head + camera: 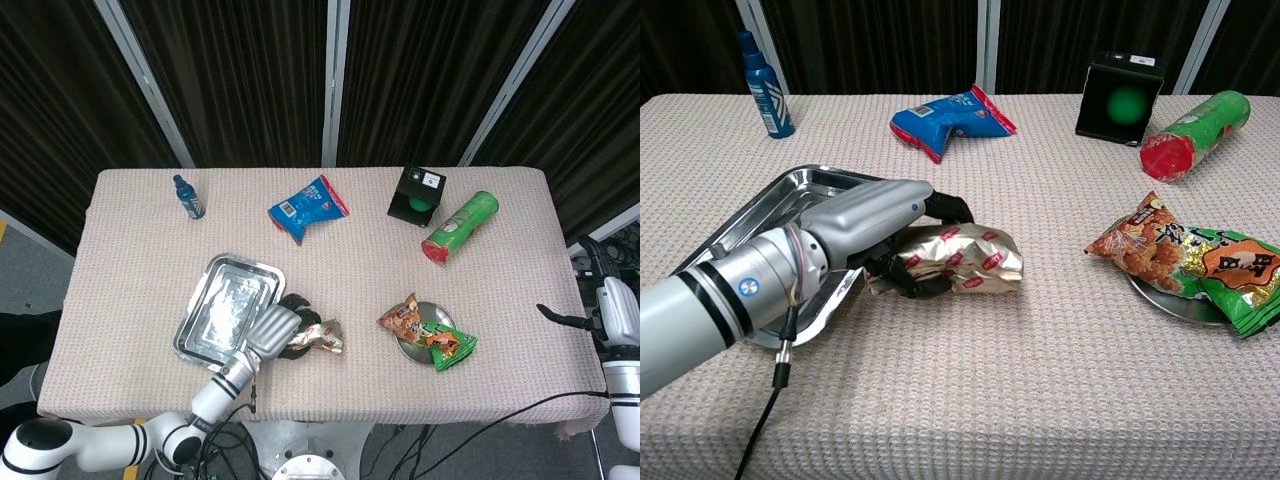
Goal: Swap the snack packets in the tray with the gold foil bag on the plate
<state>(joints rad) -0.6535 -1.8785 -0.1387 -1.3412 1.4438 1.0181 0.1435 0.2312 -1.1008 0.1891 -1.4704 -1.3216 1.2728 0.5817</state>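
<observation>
The gold foil bag (pixel 965 258) (pixel 324 338) is held slightly off the cloth just right of the silver tray (pixel 790 200) (pixel 225 305). My left hand (pixel 890 228) (pixel 276 331) grips the bag's left end, dark fingers curled around it beside the tray's near corner. The tray holds nothing. An orange packet (pixel 1140 245) (pixel 403 318) and a green packet (pixel 1230 275) (pixel 452 347) rest on the small plate (pixel 1170 300) (pixel 412 350) at the right. My right hand (pixel 560 318) hangs beyond the table's right edge, a dark finger stretched out, holding nothing.
A blue bottle (pixel 765 75) (pixel 188 196) stands at the far left. A blue snack bag (pixel 950 115) (pixel 308 207) lies at the back centre. A black box with a green dot (pixel 1120 95) (pixel 417 193) and a toppled green can (pixel 1195 130) (pixel 460 226) sit at the back right.
</observation>
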